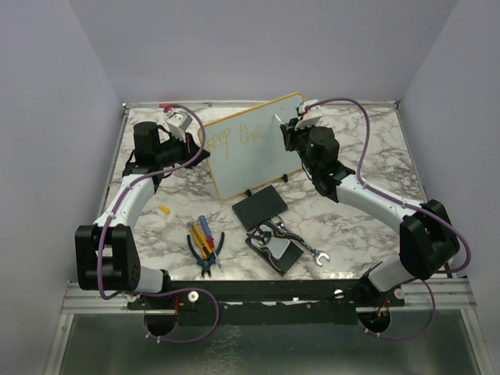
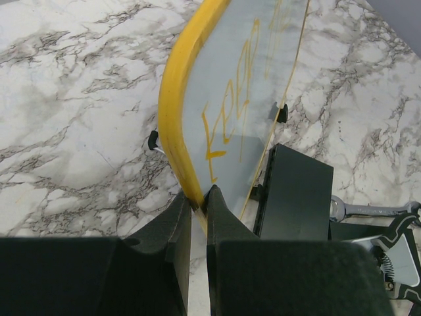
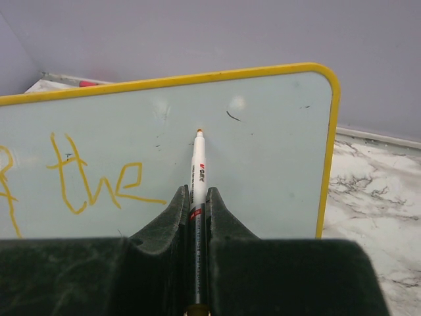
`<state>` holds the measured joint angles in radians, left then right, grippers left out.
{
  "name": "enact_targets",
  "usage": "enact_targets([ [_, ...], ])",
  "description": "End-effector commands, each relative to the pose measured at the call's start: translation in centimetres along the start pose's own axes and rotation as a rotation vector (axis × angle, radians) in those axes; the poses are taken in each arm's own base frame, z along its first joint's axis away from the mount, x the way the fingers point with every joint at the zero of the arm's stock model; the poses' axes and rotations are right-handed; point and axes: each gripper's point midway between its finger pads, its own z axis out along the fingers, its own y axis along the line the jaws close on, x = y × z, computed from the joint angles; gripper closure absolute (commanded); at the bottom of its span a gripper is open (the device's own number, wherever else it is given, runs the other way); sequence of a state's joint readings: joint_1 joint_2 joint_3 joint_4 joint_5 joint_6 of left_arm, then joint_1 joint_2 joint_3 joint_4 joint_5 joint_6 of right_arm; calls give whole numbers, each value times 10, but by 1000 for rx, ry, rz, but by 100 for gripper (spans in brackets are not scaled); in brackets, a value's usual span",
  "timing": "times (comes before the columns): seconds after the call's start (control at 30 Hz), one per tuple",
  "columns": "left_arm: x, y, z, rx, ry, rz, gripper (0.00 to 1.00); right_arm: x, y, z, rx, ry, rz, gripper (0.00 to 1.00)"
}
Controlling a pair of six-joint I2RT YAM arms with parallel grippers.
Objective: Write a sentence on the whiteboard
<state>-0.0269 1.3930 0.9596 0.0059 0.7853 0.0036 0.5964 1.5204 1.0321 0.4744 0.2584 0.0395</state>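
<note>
The whiteboard [image 1: 250, 152] stands tilted at the back middle, white with a yellow frame. Yellow-orange writing [image 1: 234, 133] on it reads "keep the" in one line; "the" [image 3: 92, 174] shows in the right wrist view and "keep" [image 2: 230, 125] in the left wrist view. My left gripper [image 2: 197, 197] is shut on the board's yellow left edge [image 2: 174, 99]. My right gripper [image 3: 196, 194] is shut on a white marker [image 3: 197, 168], whose orange tip [image 3: 199, 132] points at the board's bare upper right; I cannot tell if it touches.
A black pad [image 1: 258, 208] lies in front of the board. Pliers and screwdrivers [image 1: 205, 244] lie front left. A wrench and tool on a black tray [image 1: 283, 242] lie front middle. A small yellow cap [image 1: 164, 209] lies left.
</note>
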Motion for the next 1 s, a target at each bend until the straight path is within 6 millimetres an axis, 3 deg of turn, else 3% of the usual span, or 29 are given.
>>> enact_targets([
  [0.0,27,-1,3,1,83,-18,100,-6,3,6,-24,-18,-26,99],
  [0.97,25,-3,2,2,79,-16,100,47,14,-13,-86,101,-78,99],
])
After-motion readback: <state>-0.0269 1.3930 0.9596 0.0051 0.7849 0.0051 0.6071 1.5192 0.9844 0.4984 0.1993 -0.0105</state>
